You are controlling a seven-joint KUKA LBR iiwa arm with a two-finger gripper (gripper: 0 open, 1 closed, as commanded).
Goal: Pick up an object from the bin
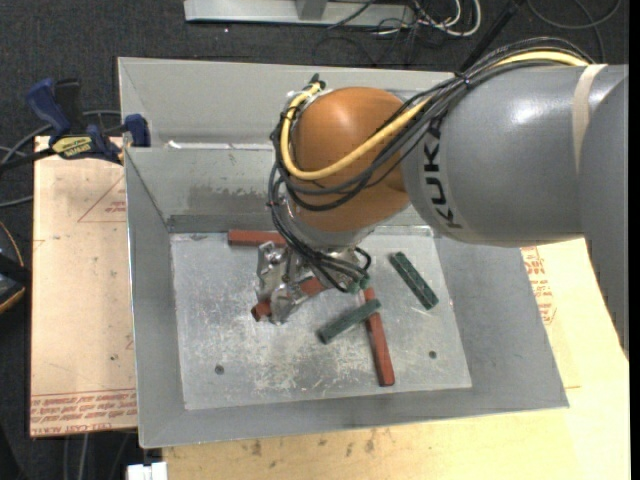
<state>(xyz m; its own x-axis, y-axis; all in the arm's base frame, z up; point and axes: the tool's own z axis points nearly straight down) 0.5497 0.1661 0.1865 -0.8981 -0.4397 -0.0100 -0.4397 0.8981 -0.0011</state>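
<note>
Nearest the bottom of the frame, a long red stick [381, 348] is lying on the floor of the grey metal bin [250, 368], running almost straight up and down the picture. A dark green stick [348, 322] is lying slantwise and meeting it near its upper end. Just beyond these, left of the frame's centre, the gripper [279, 298] is hanging low over the floor, right above a slanting red stick [260, 311]. That stick's lower-left end is poking out below the gripper, and a red patch on the gripper's upper right is probably its other end. If so, its long axis is running from lower left to upper right, and it is lying directly beneath the gripper, not off to one side. The middle of the stick is being hidden by the gripper's body, and whether the gripper is open or closed on it cannot be told (metal and cables are crowding that spot). Farther back, a second green stick [413, 279] is lying well apart to the right. Another red stick [250, 237] is lying level at the foot of the back wall, partly covered by the black cables and metal wrist below the arm's orange cover [345, 153].
</note>
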